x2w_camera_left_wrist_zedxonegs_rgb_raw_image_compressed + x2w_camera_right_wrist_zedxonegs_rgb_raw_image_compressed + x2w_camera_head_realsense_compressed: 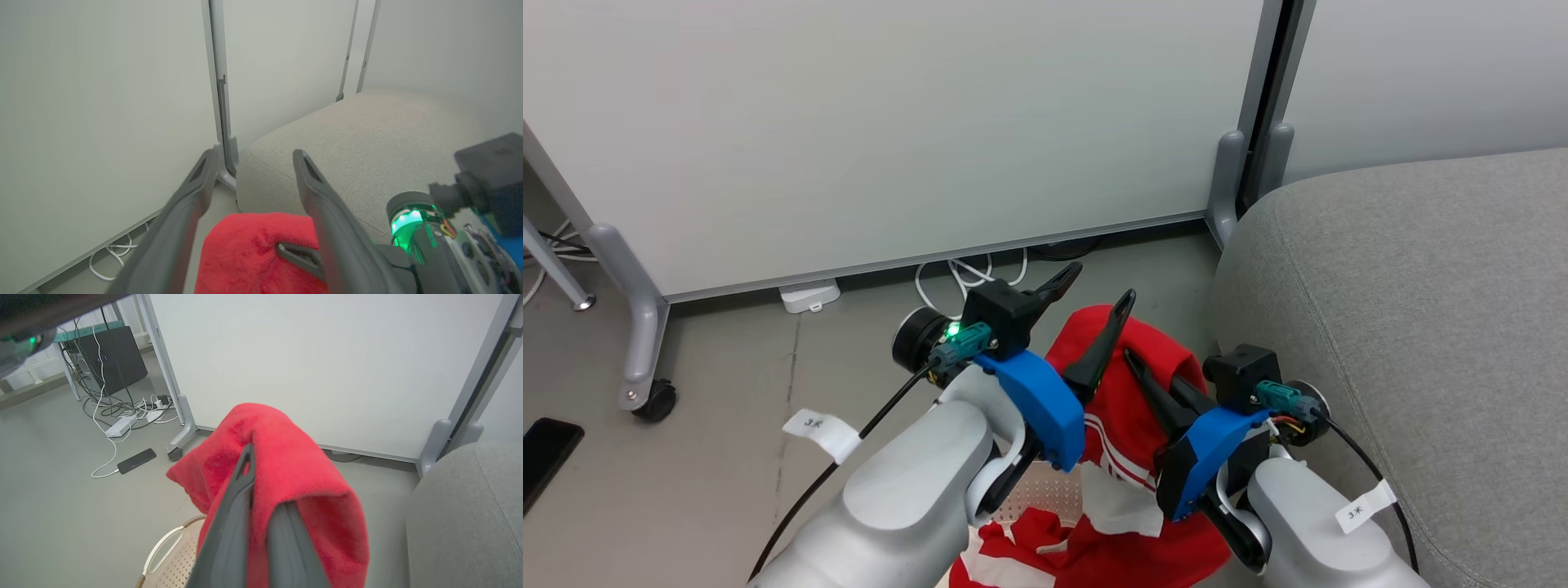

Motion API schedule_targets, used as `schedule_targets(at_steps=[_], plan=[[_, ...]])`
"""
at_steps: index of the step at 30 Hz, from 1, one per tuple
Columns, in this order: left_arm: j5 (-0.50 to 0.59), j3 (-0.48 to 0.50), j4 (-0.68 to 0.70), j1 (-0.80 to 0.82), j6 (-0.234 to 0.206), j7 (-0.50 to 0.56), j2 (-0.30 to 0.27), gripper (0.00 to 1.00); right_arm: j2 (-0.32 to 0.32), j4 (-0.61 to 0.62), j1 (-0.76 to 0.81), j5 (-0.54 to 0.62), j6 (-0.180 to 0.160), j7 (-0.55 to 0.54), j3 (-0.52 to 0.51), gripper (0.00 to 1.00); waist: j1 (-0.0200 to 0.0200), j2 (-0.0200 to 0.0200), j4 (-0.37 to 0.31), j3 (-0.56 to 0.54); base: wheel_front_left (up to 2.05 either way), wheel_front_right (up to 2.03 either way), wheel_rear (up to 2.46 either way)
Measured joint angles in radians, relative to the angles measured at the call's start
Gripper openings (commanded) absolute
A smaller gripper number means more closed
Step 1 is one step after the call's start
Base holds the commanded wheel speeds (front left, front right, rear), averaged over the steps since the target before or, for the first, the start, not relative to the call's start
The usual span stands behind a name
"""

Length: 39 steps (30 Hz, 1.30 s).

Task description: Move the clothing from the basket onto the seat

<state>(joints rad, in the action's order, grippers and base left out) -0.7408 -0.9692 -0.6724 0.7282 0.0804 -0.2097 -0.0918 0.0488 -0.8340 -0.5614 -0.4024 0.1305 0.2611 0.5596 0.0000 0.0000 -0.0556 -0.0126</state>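
Note:
One red garment (1156, 359) hangs draped over my right gripper (1152, 384), which is shut on it and holds it above the basket (1054, 490). In the right wrist view the red garment (294, 465) covers the right gripper (265, 482), and the basket's (163, 551) rim and handle lie below. A second red garment with white trim (1029, 543) lies in the basket. My left gripper (1094, 296) stands open just left of the lifted garment, with nothing between its fingers; in its own view the left gripper (254, 160) is above the red garment (249, 249). The grey seat (1405, 294) is close at the right.
White partition panels on grey wheeled feet (645, 392) stand behind. A power strip (809, 296) and white cables (964, 278) lie on the floor by the wall. A black phone (547, 453) lies at the left. A dark computer case (118, 359) sits farther back.

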Motion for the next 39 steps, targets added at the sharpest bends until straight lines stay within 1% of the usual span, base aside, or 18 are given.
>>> schedule_targets(at_steps=[3, 5, 9, 14, 17, 21, 27, 32, 39], plan=[[-0.002, 0.006, 0.019, -0.037, -0.001, -0.018, -0.031, 1.00, 0.000, 0.004, 0.000, 0.020, 0.000, 0.000, -0.035, 0.00, 0.0000, 0.0000, -0.004, 0.003, 0.00, 0.00, 0.00], [0.003, 0.018, 0.041, -0.063, -0.011, -0.032, -0.058, 1.00, 0.000, 0.010, -0.002, 0.042, 0.000, 0.000, -0.060, 0.00, 0.0000, 0.0000, -0.008, 0.005, 0.00, 0.00, 0.00], [0.020, 0.062, 0.123, -0.136, -0.016, -0.050, -0.115, 1.00, 0.000, 0.030, -0.003, 0.063, 0.000, 0.000, -0.089, 0.00, 0.0000, 0.0000, -0.025, 0.008, 0.00, 0.00, 0.00], [0.108, 0.189, 0.291, -0.290, -0.045, -0.052, -0.175, 1.00, 0.000, 0.050, 0.002, 0.084, 0.000, 0.000, -0.102, 0.00, 0.0000, 0.0000, -0.052, 0.013, 0.00, 0.00, 0.00], [0.167, 0.266, 0.367, -0.396, -0.055, -0.052, -0.194, 1.00, 0.000, 0.059, 0.010, 0.097, 0.000, 0.000, -0.101, 0.00, 0.0000, 0.0000, -0.069, 0.017, 0.00, 0.00, 0.00], [0.243, 0.357, 0.437, -0.500, -0.053, -0.052, -0.202, 1.00, 0.000, 0.069, 0.020, 0.103, 0.000, 0.000, -0.101, 0.00, 0.0000, 0.0000, -0.095, 0.023, 0.00, 0.00, 0.00], [0.302, 0.466, 0.460, -0.599, -0.036, -0.052, -0.176, 1.00, 0.000, 0.089, 0.023, 0.108, 0.000, 0.000, -0.095, 0.00, 0.0000, 0.0000, -0.138, 0.031, 0.00, 0.00, 0.00], [0.340, 0.511, 0.457, -0.625, -0.008, -0.052, -0.151, 1.00, 0.000, 0.108, 0.031, 0.106, 0.000, 0.000, -0.087, 0.00, 0.0000, 0.0000, -0.190, 0.040, 0.00, 0.00, 0.00], [0.384, 0.545, 0.449, -0.625, 0.022, -0.052, -0.138, 1.00, 0.000, 0.130, 0.034, 0.101, 0.000, 0.000, -0.091, 0.00, 0.0000, 0.0000, -0.291, 0.057, 0.00, 0.00, 0.00]])
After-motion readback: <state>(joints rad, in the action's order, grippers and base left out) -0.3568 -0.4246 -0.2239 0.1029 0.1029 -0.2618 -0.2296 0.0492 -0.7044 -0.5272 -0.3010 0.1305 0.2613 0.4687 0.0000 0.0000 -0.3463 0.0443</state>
